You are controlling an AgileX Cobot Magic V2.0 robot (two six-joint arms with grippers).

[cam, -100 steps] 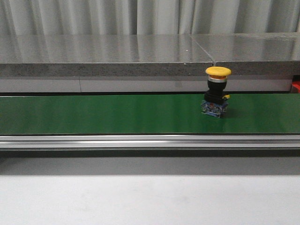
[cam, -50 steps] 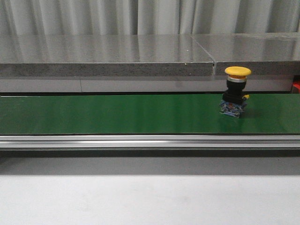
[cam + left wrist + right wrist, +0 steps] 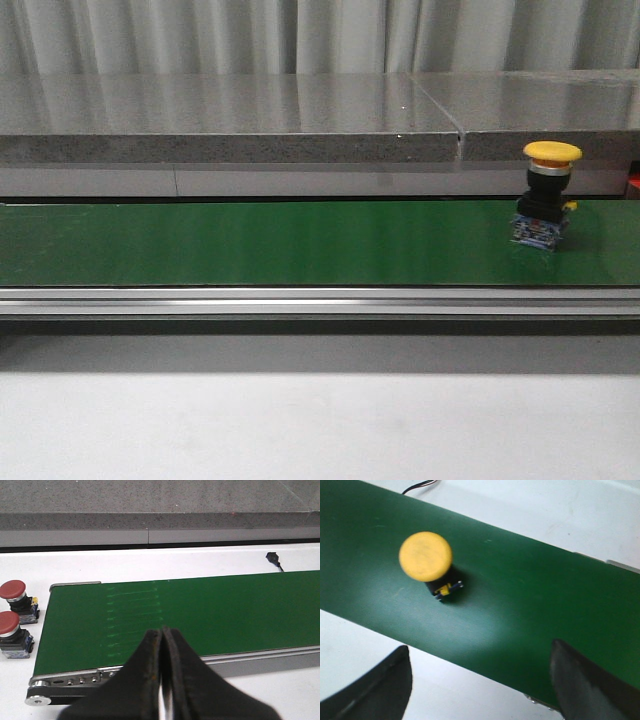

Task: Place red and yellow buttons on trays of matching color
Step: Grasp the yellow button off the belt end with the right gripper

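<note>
A long green conveyor belt (image 3: 250, 243) is stretching across in front of me, running in a silver metal frame (image 3: 300, 302). Behind it a grey speckled stone ledge (image 3: 230, 118) is lying along the back, with pale curtains (image 3: 300, 35) hanging above. A white tabletop (image 3: 200, 560) is carrying the belt, and a black cable (image 3: 274, 560) is lying on it beyond the belt's far edge.

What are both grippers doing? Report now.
Left gripper: shut, holding nothing.
Right gripper: open, empty, off to the side of the yellow button.
</note>
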